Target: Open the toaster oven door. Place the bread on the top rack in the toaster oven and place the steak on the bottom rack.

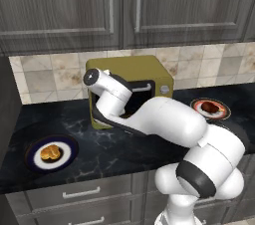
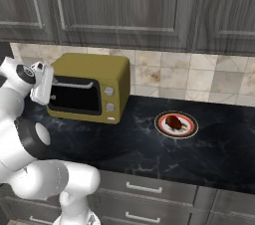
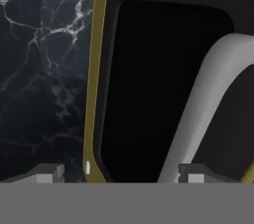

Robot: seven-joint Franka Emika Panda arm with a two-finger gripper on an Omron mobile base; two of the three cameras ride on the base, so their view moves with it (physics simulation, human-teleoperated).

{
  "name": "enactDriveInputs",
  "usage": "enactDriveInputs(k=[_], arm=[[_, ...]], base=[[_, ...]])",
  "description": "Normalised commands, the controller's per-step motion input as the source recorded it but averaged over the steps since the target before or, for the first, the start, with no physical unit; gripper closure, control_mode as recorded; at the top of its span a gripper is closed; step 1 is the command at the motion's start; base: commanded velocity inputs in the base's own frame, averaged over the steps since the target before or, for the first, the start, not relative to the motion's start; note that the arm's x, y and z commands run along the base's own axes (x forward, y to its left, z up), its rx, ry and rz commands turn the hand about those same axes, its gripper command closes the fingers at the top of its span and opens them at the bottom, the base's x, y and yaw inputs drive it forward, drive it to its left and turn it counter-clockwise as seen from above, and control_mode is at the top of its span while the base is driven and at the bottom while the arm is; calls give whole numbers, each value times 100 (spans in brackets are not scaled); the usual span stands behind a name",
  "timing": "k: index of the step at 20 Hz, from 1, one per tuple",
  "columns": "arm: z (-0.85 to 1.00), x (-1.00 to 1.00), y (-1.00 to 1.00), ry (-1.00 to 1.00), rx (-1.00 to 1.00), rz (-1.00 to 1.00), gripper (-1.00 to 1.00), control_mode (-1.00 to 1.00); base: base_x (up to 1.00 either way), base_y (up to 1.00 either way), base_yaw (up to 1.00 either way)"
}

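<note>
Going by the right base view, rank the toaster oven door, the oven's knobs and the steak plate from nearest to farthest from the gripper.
1. Toaster oven door, right at the gripper, far left.
2. Knobs, on the oven's right front panel.
3. Steak plate, out on the counter to the right.

One toaster oven [image 1: 130, 77] stands at the back edge of a dark marble counter [image 1: 99, 149], with one black glass door [image 2: 73, 95] and one silver bar handle [image 2: 74, 85] on it. Two round knobs [image 2: 109, 91] sit on its right front panel, one above the other. Two plates rest on the counter: one dark-rimmed plate [image 1: 35, 162] near the front left corner carrying one bread roll [image 1: 50, 153], and one red-rimmed plate [image 2: 161, 127] toward the right carrying one steak [image 2: 174, 122]. One white robot arm [image 1: 164, 119] reaches to the oven. Two dark finger tips [image 3: 47, 172] show in the hand view.
</note>
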Motion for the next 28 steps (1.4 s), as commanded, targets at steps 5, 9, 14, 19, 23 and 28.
enactDriveInputs(k=[5,9,14,19,23,28], arm=[[0,17,0,-2,0,0,-100,-100],[-4,16,0,0,0,0,-100,-100],[-18,22,0,4,0,0,-100,-100],[-43,5,0,11,0,0,-100,-100],[-41,-5,0,6,0,1,-100,-100],[-47,-22,0,6,0,1,-100,-100]], base=[[0,0,0],[0,0,0],[0,0,0],[0,0,0],[0,0,0],[0,0,0]])
